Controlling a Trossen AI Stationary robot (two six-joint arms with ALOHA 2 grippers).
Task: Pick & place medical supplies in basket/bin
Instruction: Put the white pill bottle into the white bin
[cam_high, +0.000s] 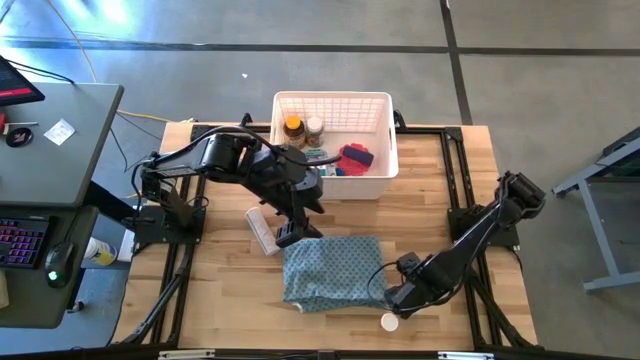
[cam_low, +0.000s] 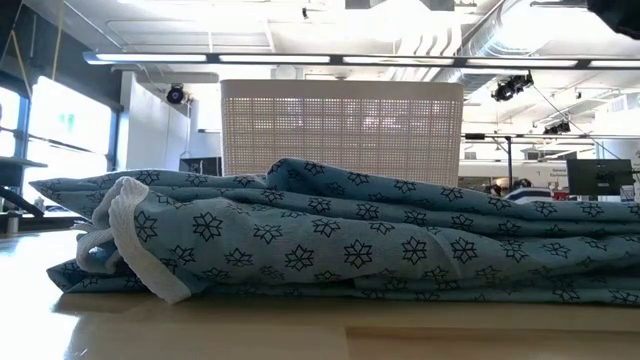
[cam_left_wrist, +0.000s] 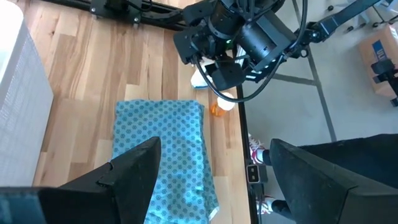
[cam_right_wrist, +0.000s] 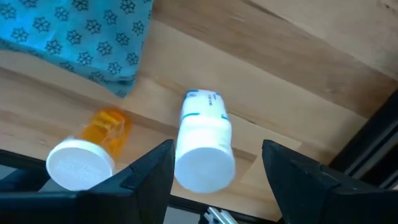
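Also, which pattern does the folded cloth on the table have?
Dark snowflake-like stars on blue-grey cloth, seen best in the low view.

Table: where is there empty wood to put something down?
Bare wood lies on the table between the white basket and the right arm, and left of the patterned cloth toward the frame rail. It is crowded at the cloth's front corner, where two bottles lie beneath the right end effector.

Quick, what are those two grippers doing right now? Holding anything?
Left gripper: open, empty, above the patterned cloth.
Right gripper: open, holding nothing, around a lying white pill bottle.
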